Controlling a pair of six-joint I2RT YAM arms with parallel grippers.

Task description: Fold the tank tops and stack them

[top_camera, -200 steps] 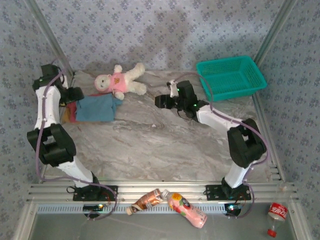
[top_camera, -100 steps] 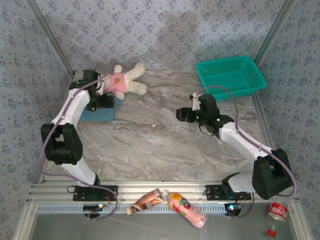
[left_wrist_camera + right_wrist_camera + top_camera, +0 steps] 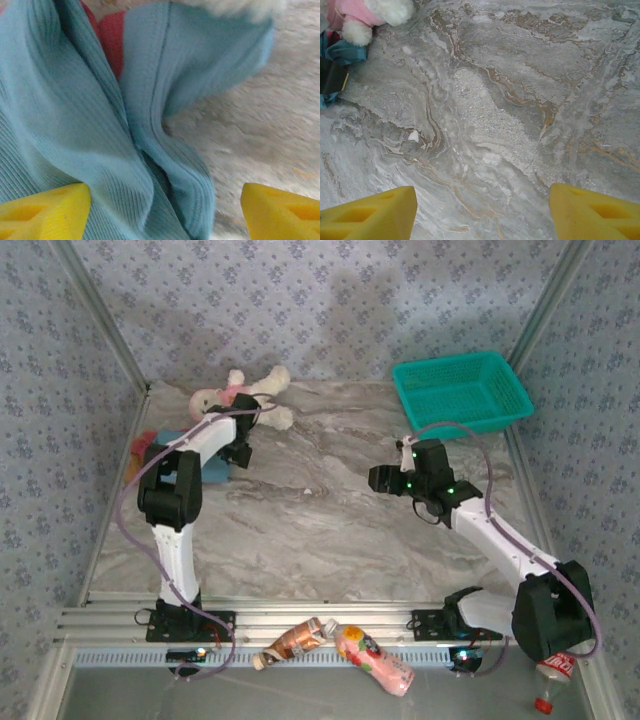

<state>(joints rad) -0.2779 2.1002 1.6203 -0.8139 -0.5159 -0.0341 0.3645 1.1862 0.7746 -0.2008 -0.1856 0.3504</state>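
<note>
Left gripper (image 3: 162,217): I see its jaws spread wide, straddling the edge of the blue tank top (image 3: 65,125), pinching nothing.
Right gripper (image 3: 482,212): spread too, above the bare marble table (image 3: 510,125).
Tops: the blue one lies rear left beside the plush doll (image 3: 268,382), with the dark red tank top (image 3: 112,42) beneath.

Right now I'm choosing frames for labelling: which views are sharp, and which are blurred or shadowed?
Top external: even light, faint shadow on the back wall, slightly soft. Left wrist: close on the blue top, ribbing crisp low left, far edge and table smeared. Right wrist: table sharp, doll softer in the corner.
</note>
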